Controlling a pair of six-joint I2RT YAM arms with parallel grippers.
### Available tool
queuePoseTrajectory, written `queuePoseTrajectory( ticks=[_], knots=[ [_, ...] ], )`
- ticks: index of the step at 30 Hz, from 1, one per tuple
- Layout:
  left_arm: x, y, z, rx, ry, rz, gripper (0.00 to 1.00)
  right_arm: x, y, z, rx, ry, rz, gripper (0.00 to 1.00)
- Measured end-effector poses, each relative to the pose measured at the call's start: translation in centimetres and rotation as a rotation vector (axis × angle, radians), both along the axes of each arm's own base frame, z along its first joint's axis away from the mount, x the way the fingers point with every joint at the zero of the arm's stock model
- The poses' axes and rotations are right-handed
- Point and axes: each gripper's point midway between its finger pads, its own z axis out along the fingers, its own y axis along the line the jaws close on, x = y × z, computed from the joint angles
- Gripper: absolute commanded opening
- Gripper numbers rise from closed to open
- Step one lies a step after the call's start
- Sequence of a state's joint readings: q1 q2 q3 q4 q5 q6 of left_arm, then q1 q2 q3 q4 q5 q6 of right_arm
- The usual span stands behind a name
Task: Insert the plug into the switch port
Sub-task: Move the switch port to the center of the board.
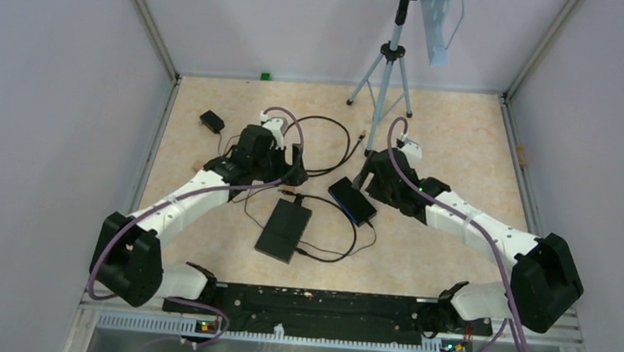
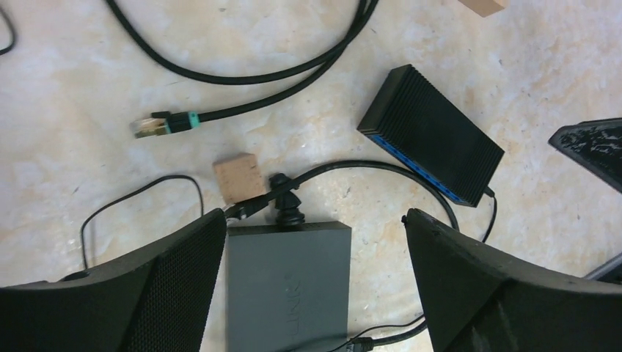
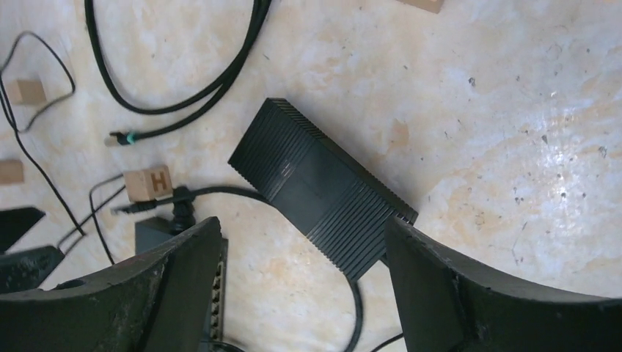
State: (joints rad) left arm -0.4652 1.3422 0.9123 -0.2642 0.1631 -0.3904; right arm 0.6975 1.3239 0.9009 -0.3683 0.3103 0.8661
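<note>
Left end effector (image 2: 315, 218): jaws spread wide, holding nothing; it hangs above the end of the grey box (image 2: 287, 286), one dark finger (image 2: 147, 293) on each side of the view.
Right end effector (image 3: 302, 224): jaws also wide apart and empty, poised over the ribbed black box (image 3: 323, 187).
Plug (image 2: 150, 126): clear-tipped connector with a teal collar, lying loose on the worktop (image 1: 463, 137). It sits beyond the wooden block (image 2: 238, 178), apart from both boxes and in no port.
Plug cable (image 2: 242, 77): black; runs from the collar and curves away across the worktop in a double loop.
Grey box: flat, lying between the two arms in the top view, with a thick black lead (image 2: 352, 167) crossing the black stub at its far end just beside the wooden block.
Ribbed black box: has a blue face (image 2: 425, 167) along one long side; set at an angle to the right of the grey box, near it but not touching, with a thin lead at one corner.
Wooden block: small cube, marked H in the right wrist view.
Tripod (image 1: 384, 72): stands at the far edge of the worktop.
Small black adapter (image 1: 211, 121): far left, well apart from the boxes.
</note>
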Motion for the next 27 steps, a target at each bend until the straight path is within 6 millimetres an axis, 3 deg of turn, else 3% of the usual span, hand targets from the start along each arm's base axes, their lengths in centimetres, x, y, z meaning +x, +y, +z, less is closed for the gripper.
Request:
queuePoseTrajectory(
  ticks=[6, 11, 20, 27],
  knots=[
    [-0.1, 1.1, 0.4, 0.023, -0.015, 0.047, 0.96, -0.5, 0.7, -0.2, 0.074, 0.044, -0.104, 0.8],
    [0.5, -0.1, 0.0, -0.006, -0.018, -0.001, 0.89, -2.7, 2.7, -1.3, 0.119, 0.09, -0.087, 0.76],
    [5.1, -7.4, -0.9, -0.114, -0.02, -0.24, 0.75, -7.4, -0.3, -8.9, 0.044, 0.213, -0.099, 0.42],
    [7.3, -13.6, -1.6, -0.15, -0.059, -0.381, 0.64, -8.0, 0.9, -10.0, 0.105, 0.189, 0.007, 0.17]
  ],
)
